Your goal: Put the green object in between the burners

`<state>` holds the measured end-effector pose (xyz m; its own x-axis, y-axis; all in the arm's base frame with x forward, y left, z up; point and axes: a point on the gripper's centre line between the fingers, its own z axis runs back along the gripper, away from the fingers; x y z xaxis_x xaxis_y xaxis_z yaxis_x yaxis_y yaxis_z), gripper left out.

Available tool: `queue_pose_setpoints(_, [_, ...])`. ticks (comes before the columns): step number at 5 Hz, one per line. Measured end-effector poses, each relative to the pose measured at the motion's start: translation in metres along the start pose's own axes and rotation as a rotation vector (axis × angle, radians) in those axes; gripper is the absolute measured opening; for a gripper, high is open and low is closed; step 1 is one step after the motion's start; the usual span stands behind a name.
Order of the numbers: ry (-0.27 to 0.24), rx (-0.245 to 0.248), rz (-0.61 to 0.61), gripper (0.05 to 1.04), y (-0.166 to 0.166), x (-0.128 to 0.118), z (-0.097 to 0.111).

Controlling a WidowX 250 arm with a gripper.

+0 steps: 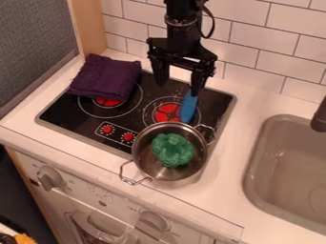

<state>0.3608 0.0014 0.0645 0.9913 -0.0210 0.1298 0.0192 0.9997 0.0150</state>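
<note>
Inside the metal pot [142,167], at the front edge of the black cooktop [70,126], lay the green object [172,149], a lumpy piece shaped like broccoli. It sat roughly in the middle of the pot's floor, within the rim rather than between the burners. Its long axis ran on a slight slant, from the upper left of the view, towards the back of the counter, down to the lower right, towards the front. It was only a little longer than it was wide, and which end was the stalk could not be told.

The pot overlapped the cooktop's front edge and the white counter [251,102], with one wire handle pointing to the lower left and the other to the upper right.

Above the back of the cooktop hung the black gripper [179,87], pointing down, its two fingers spread well apart with nothing clamped between them. Beneath the fingertip on the right of the view, a slim blue implement [188,107] lay lengthwise from back to front over the right burner [167,112]; whether the fingertip touched it could not be told. A folded purple cloth [106,77] partly covered the left burner [108,102]. To the right was the sink [253,167], with a dark tap [320,119] at its edge.
</note>
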Motion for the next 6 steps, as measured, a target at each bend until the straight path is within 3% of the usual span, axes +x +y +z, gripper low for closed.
queue_pose_setpoints(1, [0.032, -0.004, 0.004, 0.999, -0.001, -0.005, -0.011])
queue_pose_setpoints(2, [0.02, -0.021, -0.028, 0.999, -0.016, -0.019, -0.003])
queue_pose_setpoints(3, [-0.063, -0.034, -0.06, 0.999, -0.03, -0.027, 0.03])
queue_pose_setpoints(4, [-0.075, -0.048, -0.086, 0.999, -0.043, -0.049, 0.045])
queue_pose_setpoints(5, [-0.014, -0.092, -0.113, 0.999, -0.059, -0.076, 0.027])
queue_pose_setpoints(6, [0.022, -0.091, -0.127, 0.999, -0.063, -0.09, 0.017])
